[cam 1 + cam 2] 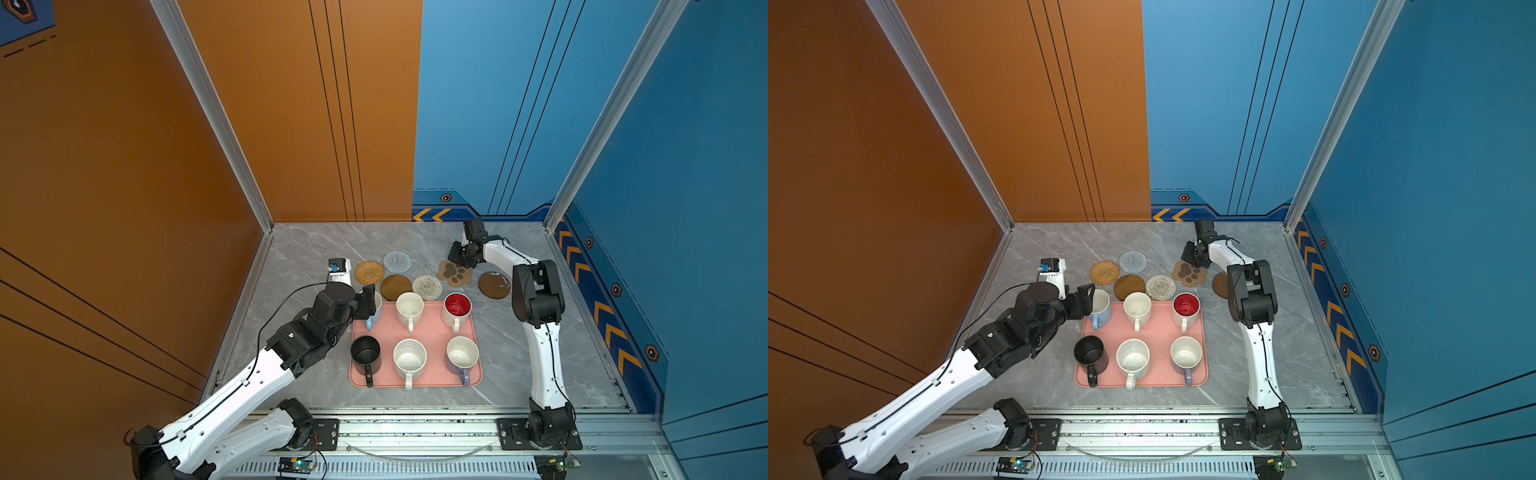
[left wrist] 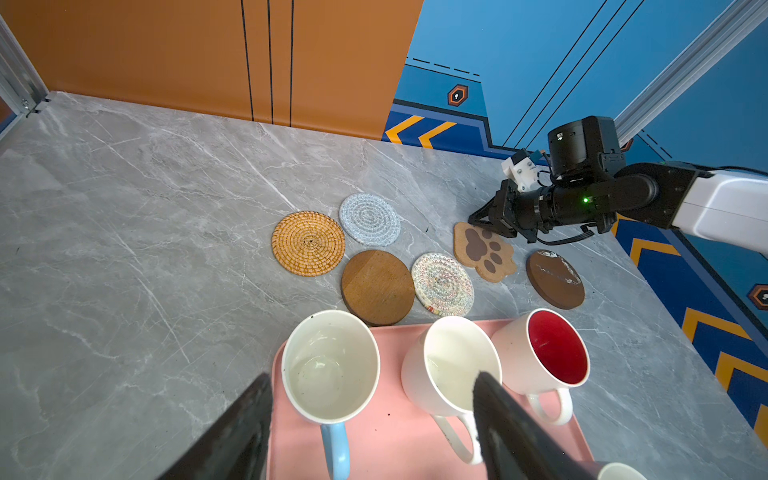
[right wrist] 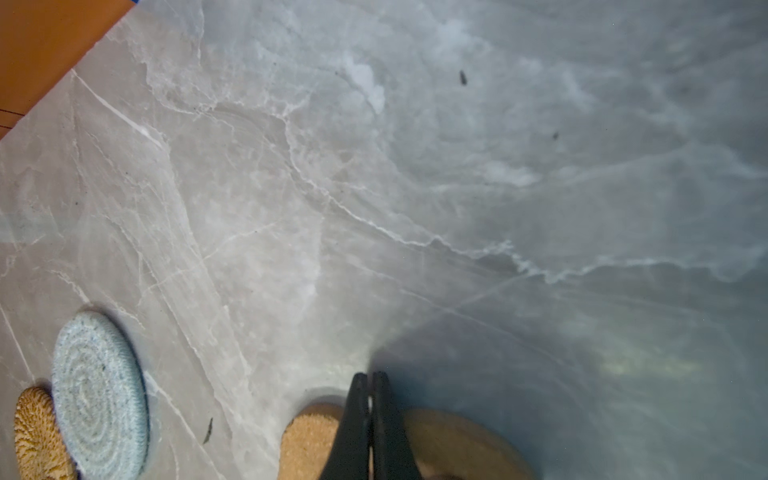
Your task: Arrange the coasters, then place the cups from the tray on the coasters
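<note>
Six cups stand on the pink tray: light blue, plain white, red-inside, black, speckled, lavender. Behind the tray lie the coasters: orange rattan, grey woven, brown, beige woven, paw-print, second brown. My left gripper is open at the light blue cup, which shows between its fingers untouched. My right gripper is shut, its tips over the far edge of the paw-print coaster, which lies flat.
Orange and blue walls close the grey marble table at the back and sides. The right arm's elbow rises just right of the second brown coaster. An aluminium rail runs along the front edge.
</note>
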Tool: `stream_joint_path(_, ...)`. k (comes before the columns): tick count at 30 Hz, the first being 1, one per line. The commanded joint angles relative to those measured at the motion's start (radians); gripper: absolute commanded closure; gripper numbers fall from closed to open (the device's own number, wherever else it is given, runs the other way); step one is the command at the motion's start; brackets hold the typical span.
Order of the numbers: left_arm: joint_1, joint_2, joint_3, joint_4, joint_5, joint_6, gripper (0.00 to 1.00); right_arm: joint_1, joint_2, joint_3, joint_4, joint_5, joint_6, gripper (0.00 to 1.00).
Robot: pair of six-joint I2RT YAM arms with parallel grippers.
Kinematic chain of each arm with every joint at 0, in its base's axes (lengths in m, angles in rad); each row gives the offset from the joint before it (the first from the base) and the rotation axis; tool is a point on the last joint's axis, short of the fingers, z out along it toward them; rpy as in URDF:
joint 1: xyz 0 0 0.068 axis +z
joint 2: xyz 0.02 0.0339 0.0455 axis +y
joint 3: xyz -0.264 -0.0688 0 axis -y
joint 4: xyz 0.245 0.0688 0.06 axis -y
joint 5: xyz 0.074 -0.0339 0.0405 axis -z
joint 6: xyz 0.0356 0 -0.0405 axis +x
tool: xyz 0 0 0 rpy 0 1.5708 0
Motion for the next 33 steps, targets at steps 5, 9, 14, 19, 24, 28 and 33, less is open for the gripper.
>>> stream_joint_path(5,-0.014,0.001,0.001,-0.003,0.007,-0.006,0.23,-0.017,-0.068,-0.101,-0.063,0.047,-0.049,1.00)
stream_joint_path(9,-0.015,-0.001,0.001,-0.004,0.009,-0.007,0.23,-0.022,-0.093,-0.137,-0.063,0.056,-0.059,1.00)
stream_joint_path(14,-0.015,0.001,0.000,-0.003,0.010,-0.007,0.24,-0.031,-0.130,-0.182,-0.063,0.071,-0.071,1.00)
stream_joint_path(19,-0.017,0.007,0.001,0.001,0.013,-0.008,0.24,-0.045,-0.174,-0.226,-0.063,0.090,-0.083,1.00)
stream_joint_path(24,-0.019,0.011,-0.002,0.008,0.016,-0.011,0.24,-0.056,-0.215,-0.247,-0.063,0.092,-0.088,1.00)
stream_joint_path(28,-0.022,0.013,-0.002,0.010,0.020,-0.015,0.24,-0.053,-0.245,-0.235,-0.065,0.078,-0.082,1.00)
stream_joint_path(33,-0.024,0.015,0.000,0.013,0.016,-0.014,0.24,-0.027,-0.282,-0.212,-0.065,0.062,-0.076,1.00)
